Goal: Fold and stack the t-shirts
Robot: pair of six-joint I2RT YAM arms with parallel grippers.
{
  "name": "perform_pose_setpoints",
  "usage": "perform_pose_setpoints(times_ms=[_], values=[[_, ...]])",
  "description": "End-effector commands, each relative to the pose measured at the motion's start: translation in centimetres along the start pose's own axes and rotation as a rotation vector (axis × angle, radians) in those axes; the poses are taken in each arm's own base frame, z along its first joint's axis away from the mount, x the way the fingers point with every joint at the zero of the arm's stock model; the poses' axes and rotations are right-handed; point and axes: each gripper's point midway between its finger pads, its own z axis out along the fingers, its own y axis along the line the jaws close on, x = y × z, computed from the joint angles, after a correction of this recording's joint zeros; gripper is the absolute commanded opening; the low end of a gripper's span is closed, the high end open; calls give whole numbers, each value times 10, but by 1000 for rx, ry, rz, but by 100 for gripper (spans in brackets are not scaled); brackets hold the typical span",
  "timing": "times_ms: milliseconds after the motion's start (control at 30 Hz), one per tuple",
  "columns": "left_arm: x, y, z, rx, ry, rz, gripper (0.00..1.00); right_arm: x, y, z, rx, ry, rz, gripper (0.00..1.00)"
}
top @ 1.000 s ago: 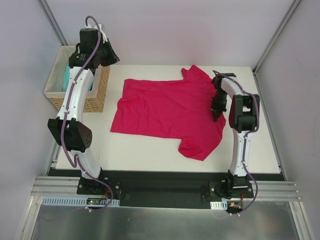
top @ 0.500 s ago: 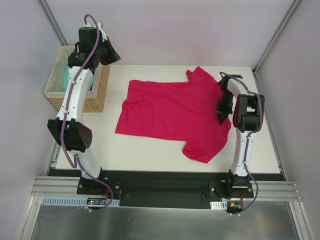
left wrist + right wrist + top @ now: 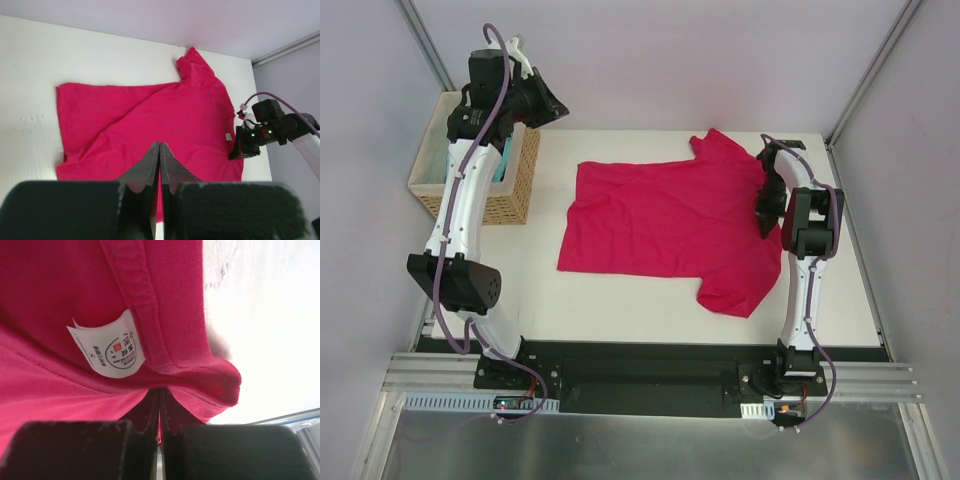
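Folding has not begun: the crimson t-shirt (image 3: 670,215) lies open and flat on the surface (image 3: 620,300), its collar pinched by the right gripper (image 3: 159,390) beside the neck label (image 3: 106,351), and the turquoise t-shirt (image 3: 501,172) sits in the basket (image 3: 510,195). The left gripper (image 3: 159,145) hangs pressed together, empty. Bare surface lies open nearside, while the collar sits close to the right edge.

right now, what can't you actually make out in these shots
- Turquoise t-shirt: top view, the basket wall and left arm hide nearly all of it.
- Neck label: right wrist view, print too small to read.
- Crimson t-shirt, near edge: left wrist view, the shut left claw covers part.
- Right claw: right wrist view, its tips vanish under the collar fold.
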Motion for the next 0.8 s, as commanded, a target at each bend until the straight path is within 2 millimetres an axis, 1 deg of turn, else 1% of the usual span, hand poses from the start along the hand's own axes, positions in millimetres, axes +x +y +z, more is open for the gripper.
perform_pose_setpoints(times_ms=[0,33,100,133,167,200,233,267,300,333,367,400,433,467,500,533,567,600,633,667,700,733,767], values=[[-19,-38,-41,87,-84,26,0,-5,-3,6,-19,7,34,1],[-18,-37,-41,81,-84,23,0,-5,-2,8,-23,4,35,1],[-15,-36,-37,80,-72,16,0,1,-2,3,-34,4,40,1],[-8,-34,-33,75,-54,16,0,1,1,0,-51,-5,44,1],[-4,-31,-28,68,-41,10,0,0,3,-6,-69,-22,49,1],[3,-30,-24,70,-19,8,0,3,3,-23,-94,-67,52,1],[15,-26,-17,69,20,2,0,-1,9,-34,-132,-117,56,7],[28,-27,-10,81,59,8,0,0,10,-48,-156,-162,54,19],[41,-25,-4,89,102,37,6,2,8,-71,-183,-228,60,38],[63,-22,3,98,173,42,17,0,5,-85,-193,-283,76,46],[93,-28,10,126,270,54,21,4,11,-96,-206,-317,60,51],[115,-25,15,133,338,97,24,2,15,-107,-233,-365,58,52],[147,-20,23,133,435,116,27,15,19,-123,-286,-397,49,52],[183,-26,18,137,549,152,27,19,23,-130,-317,-420,43,50],[204,-27,17,150,608,224,26,20,29,-137,-361,-467,28,45],[226,-19,17,115,662,262,24,39,32,-137,-391,-463,14,42],[240,-18,12,112,702,288,24,48,33,-134,-402,-457,1,41],[257,-26,8,141,742,318,24,60,39,-129,-428,-432,-19,38],[269,-33,3,193,791,295,26,79,37,-110,-422,-363,-25,34],[275,-39,0,230,820,287,28,91,36,-99,-418,-315,-35,29],[285,-42,-7,250,871,278,29,106,34,-90,-412,-256,-43,23],[290,-44,-5,261,904,280,29,118,33,-79,-405,-212,-52,23],[293,-40,-4,239,916,310,29,135,29,-68,-396,-168,-69,22]])
